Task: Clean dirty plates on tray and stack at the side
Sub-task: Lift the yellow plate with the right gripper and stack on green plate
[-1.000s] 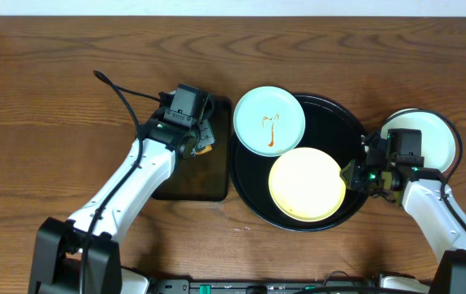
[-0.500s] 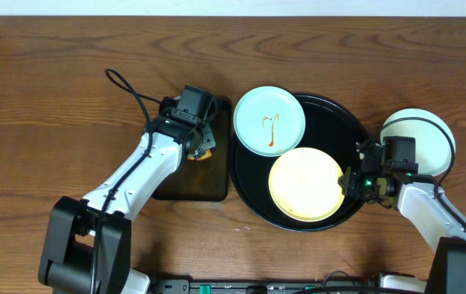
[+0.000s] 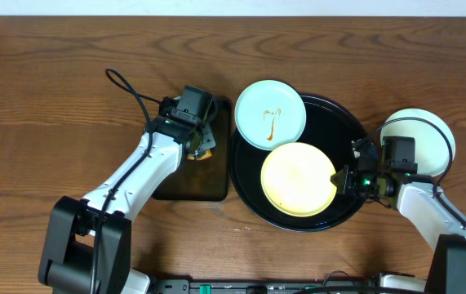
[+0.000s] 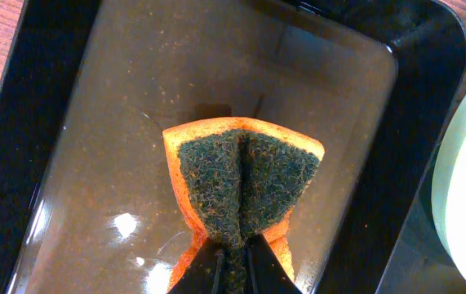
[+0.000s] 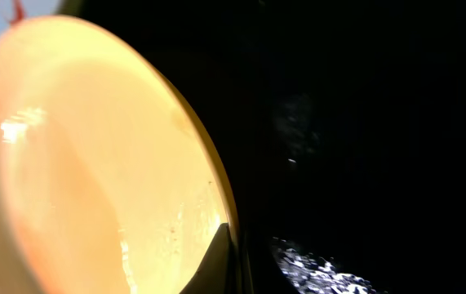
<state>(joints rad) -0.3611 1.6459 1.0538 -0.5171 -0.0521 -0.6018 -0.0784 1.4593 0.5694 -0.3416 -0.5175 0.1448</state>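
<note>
Left end effector (image 4: 231,255) clenched on sponge (image 4: 241,184) | right end effector (image 3: 347,178) grasping yellow plate (image 3: 298,180) rim on tray (image 3: 335,122)

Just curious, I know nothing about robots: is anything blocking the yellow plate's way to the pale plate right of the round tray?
The round tray's raised rim lies between the yellow plate and the pale plate. The right gripper sits at the yellow plate's right edge, its arm over that path.
</note>
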